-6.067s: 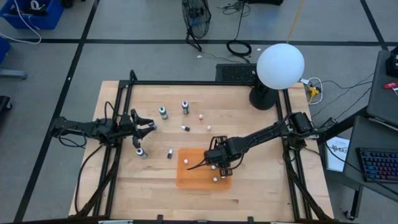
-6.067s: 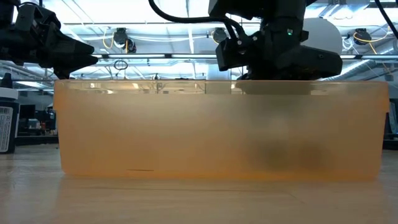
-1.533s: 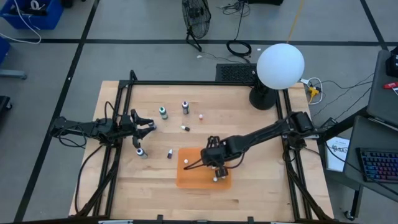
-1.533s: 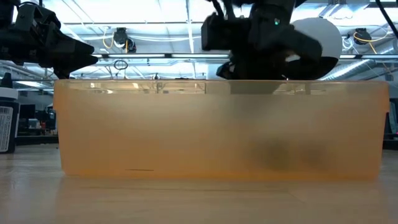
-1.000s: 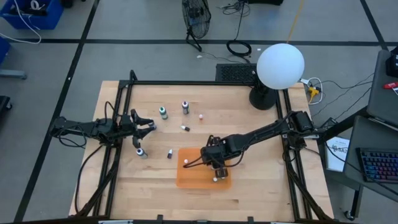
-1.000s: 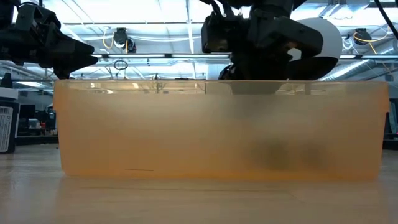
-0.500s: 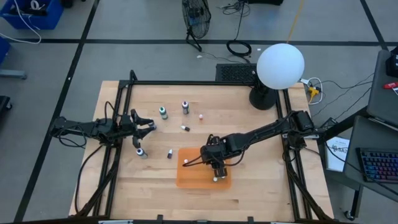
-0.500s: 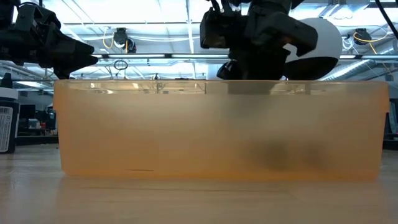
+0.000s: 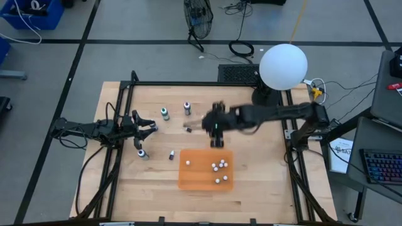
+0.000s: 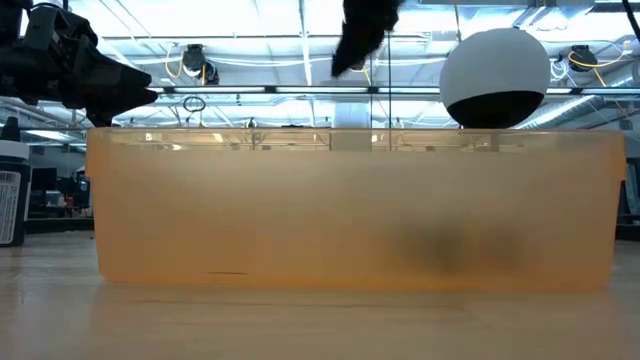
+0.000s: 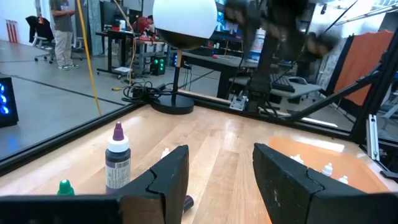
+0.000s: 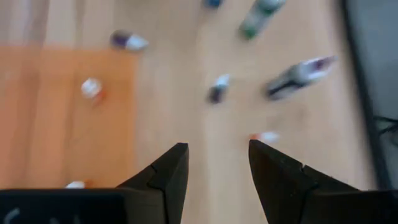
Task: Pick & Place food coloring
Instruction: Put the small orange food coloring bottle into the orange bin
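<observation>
Several food coloring bottles are on the wooden table beyond the orange tray (image 9: 195,179): a teal one (image 9: 164,113) and a purple one (image 9: 187,108) stand upright, and a small dark one (image 9: 187,129) lies on its side. Two more (image 9: 142,153) (image 9: 171,155) are left of the tray. My right gripper (image 9: 218,140) (image 12: 217,163) hangs open and blurred, high above the table just past the tray's far edge, with nothing between its fingers. My left gripper (image 9: 151,126) (image 11: 217,177) waits open at the table's left, level, beside the purple bottle (image 11: 117,163).
Several small white-capped bottles stand in the tray, whose front wall (image 10: 350,210) fills the low view. A lamp with a white globe (image 9: 283,66) stands at the far right corner. A black frame borders the table.
My right gripper has risen out of the tray and swung toward the table's far edge, tipping less steeply downward. The small bottles it stood over now show in the tray. One small bottle has gone from the table into the tray.
</observation>
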Robot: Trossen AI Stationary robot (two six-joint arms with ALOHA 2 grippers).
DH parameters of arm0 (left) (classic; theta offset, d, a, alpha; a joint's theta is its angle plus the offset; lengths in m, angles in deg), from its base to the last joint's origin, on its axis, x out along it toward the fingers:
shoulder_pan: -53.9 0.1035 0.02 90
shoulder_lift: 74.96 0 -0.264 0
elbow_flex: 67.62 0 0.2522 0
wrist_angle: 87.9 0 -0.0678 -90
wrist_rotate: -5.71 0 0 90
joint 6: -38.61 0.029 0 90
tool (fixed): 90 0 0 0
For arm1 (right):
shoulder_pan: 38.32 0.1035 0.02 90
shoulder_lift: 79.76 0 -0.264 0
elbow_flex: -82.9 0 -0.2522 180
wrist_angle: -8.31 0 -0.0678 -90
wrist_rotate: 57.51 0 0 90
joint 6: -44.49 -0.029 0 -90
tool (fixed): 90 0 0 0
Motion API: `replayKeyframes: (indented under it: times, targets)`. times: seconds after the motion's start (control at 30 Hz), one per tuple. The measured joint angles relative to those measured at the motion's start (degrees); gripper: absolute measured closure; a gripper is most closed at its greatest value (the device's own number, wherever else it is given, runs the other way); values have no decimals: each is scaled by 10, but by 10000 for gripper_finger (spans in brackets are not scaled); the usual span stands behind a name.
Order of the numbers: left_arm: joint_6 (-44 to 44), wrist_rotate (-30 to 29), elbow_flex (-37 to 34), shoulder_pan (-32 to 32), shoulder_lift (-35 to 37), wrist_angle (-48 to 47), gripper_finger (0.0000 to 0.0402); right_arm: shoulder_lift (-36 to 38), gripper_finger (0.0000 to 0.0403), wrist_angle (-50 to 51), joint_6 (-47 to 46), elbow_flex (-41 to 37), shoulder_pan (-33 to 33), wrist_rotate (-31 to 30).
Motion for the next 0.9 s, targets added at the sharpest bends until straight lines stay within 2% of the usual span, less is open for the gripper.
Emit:
replayKeyframes:
  times: [0.13, 0.23, 0.4, 0.5, 0.7, 0.9]
  targets:
    - [0, 0, 0, 0, 0, 0, 220, -29, 228, 31, 37, 116, -45, 4]
    - [0, 0, 0, 0, 0, 0, 220, -59, 219, 30, 57, 167, -82, 6]
    - [0, 0, 0, 0, 0, -1, 220, -125, 214, 38, 60, 159, -135, 65]
    - [0, -2, 0, 0, 0, 0, 220, -179, 213, 44, 69, 149, -154, 80]
    - [0, -3, 0, 0, 0, 1, 220, -270, 213, 43, 92, 145, -170, 81]
    - [0, -3, 0, 0, 0, -1, 220, -318, 211, 51, 99, 145, -175, 82]
